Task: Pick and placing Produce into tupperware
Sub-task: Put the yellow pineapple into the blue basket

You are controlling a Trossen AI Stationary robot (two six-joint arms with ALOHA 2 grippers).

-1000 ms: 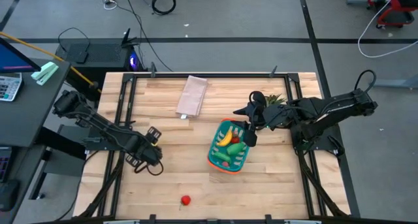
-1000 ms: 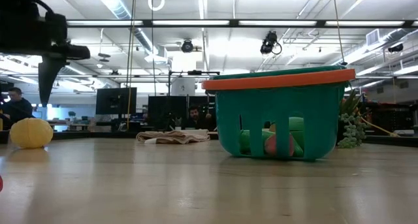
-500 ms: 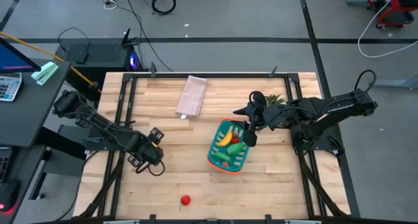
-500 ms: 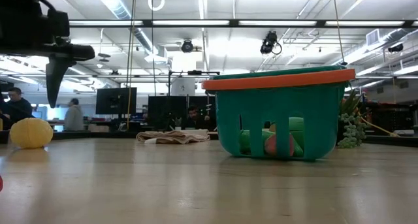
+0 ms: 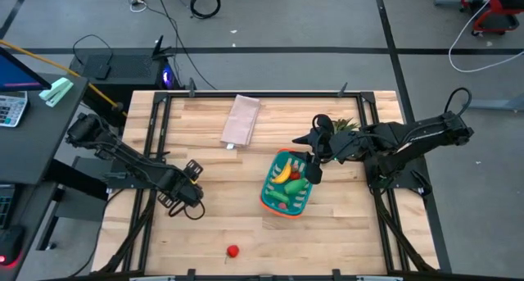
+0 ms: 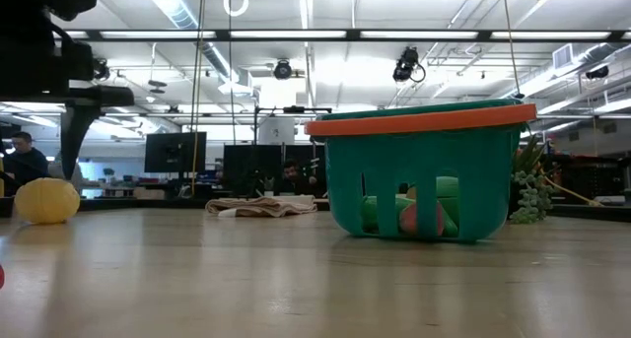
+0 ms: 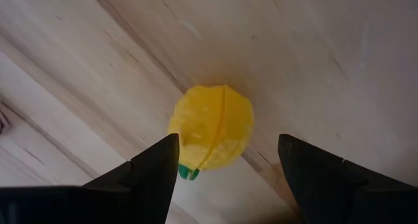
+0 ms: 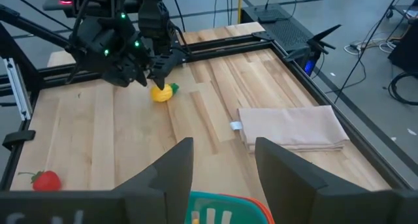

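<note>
A yellow toy lemon [image 7: 212, 129] lies on the wooden table near its left edge; it also shows in the low view [image 6: 44, 200] and the right wrist view [image 8: 163, 92]. My left gripper [image 7: 225, 140] is open and hangs just above it, pointing down, one finger on either side, touching nothing; in the high view [image 5: 190, 183] it hides the lemon. The teal basket with an orange rim [image 5: 286, 184] holds a banana, green pods and red pieces. My right gripper [image 8: 222, 165] is open and empty over the basket's far end. A red toy strawberry [image 5: 233, 251] lies near the front edge.
A folded beige cloth [image 5: 241, 120] lies at the back of the table. A small object with spiky green leaves [image 5: 344, 125] stands behind the basket, at the right. Bare wood lies between the lemon and the basket. People and monitors show in the room beyond the table.
My left gripper has come down a little toward the lemon, still open. The lemon, the basket and my right arm have kept still.
</note>
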